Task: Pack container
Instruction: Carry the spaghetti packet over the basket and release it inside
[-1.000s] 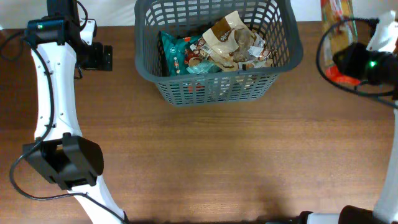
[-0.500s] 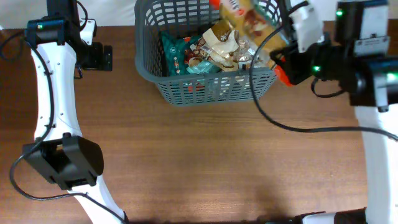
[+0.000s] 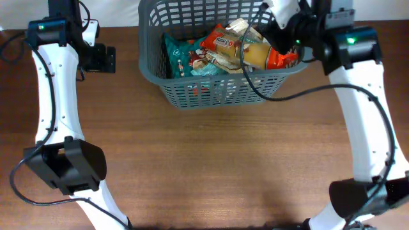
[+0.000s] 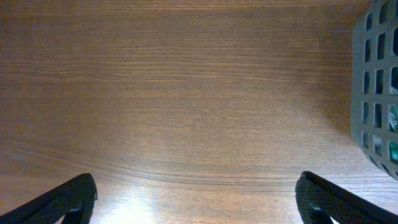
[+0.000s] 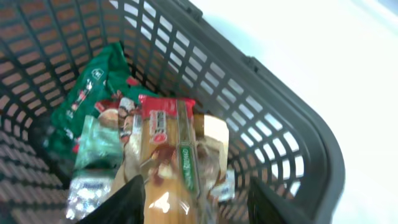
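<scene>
**Letting go of the pasta packet cleanly inside the basket**

Nearest lies the brown wood-grain tabletop (image 3: 223, 166). Off to the left, the left gripper (image 4: 196, 190) hangs over bare wood with its jaws spread wide and nothing between them. It is well apart from the drop and is best left there.

Further back, at the far middle of the tabletop, sits the large dark grey lattice-walled plastic shopping basket (image 3: 220, 96). A long clear cellophane pasta packet with red ends (image 3: 246, 52) lies slantwise on top of the heap, with its right end close to the right-hand wall. Under it are a dark green foil packet (image 5: 87, 99), a small mint-green sachet (image 5: 99, 143) and a beige paper packet (image 5: 211, 134).

The right gripper (image 5: 196, 193) hovers just above the pasta packet. Its jaws stand partway apart on either side of it, with a gap at one finger, so the packet seems loose rather than pinched. To finish well, I would widen the jaws fully. Then I would rise straight up, clear of the lattice and rim, so nothing drags the packet out.

The pasta packet carries white lettering on a red panel and a green strip, both too blurred to read. A small white badge on the dark green foil packet is also illegible. Beyond the far rim is a plain white surface (image 5: 280, 37).
</scene>
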You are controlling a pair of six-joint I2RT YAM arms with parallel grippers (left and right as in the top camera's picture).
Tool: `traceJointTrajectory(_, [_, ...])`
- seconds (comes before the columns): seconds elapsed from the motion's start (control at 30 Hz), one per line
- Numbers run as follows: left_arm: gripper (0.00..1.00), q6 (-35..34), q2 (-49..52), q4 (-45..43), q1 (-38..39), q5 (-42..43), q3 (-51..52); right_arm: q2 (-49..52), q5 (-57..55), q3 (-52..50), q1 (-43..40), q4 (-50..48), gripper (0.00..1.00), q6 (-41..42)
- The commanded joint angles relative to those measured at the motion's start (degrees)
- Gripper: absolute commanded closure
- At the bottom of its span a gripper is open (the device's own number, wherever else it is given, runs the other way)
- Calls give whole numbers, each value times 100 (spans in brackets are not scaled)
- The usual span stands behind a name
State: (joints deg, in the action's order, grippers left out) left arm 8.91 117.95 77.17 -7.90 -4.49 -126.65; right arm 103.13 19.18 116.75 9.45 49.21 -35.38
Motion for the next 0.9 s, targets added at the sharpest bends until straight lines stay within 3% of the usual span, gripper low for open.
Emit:
traceJointTrajectory(0.0, [1, -50, 35, 0, -15, 44, -4, 251, 118, 144, 68, -90, 49, -181])
traceJointTrajectory(0.1, [1, -50, 35, 0, -15, 44, -4, 442, 184, 144, 68, 11, 54, -44])
traceJointTrajectory(0.27, [1, -50, 35, 0, -15, 44, -4, 297, 153, 157, 61, 133, 53, 1099])
traceJointTrajectory(0.3, [1, -50, 35, 0, -15, 42, -4, 203, 153, 160, 55, 136, 48, 1488])
traceJointTrajectory(0.47, [1, -50, 35, 0, -15, 42, -4, -363, -83, 164, -11, 254, 45, 2415])
traceJointTrajectory(0.87, [1, -50, 35, 0, -15, 44, -4, -1974, -2026, 166, -26, 2302, 29, 3399])
